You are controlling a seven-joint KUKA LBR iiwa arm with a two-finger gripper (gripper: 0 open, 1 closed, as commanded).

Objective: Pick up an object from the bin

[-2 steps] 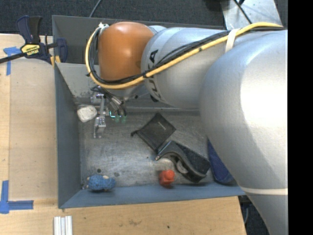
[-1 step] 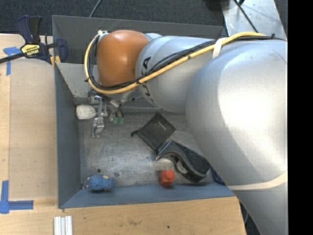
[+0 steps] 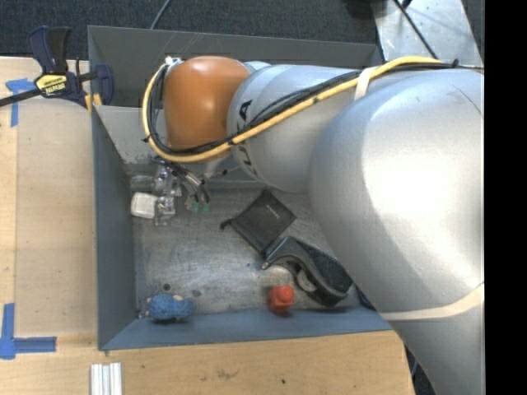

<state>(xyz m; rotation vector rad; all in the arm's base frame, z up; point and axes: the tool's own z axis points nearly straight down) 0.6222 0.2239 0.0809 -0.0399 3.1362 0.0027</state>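
Observation:
My gripper (image 3: 169, 194) hangs below the orange wrist cover at the bin's back left, just above the floor. A small white block (image 3: 145, 206) lies right beside its fingers on the left, touching or nearly touching them. A small dark green piece (image 3: 198, 206) sits just to the right of the fingers. Whether anything is held between the fingers is not visible.
A black flat folded item (image 3: 262, 220) lies mid-bin. A black tape dispenser (image 3: 321, 276) rests at the front right, with a small red-orange object (image 3: 282, 298) next to it. A blue crumpled thing (image 3: 170, 307) lies at the front left. The arm covers the bin's right side.

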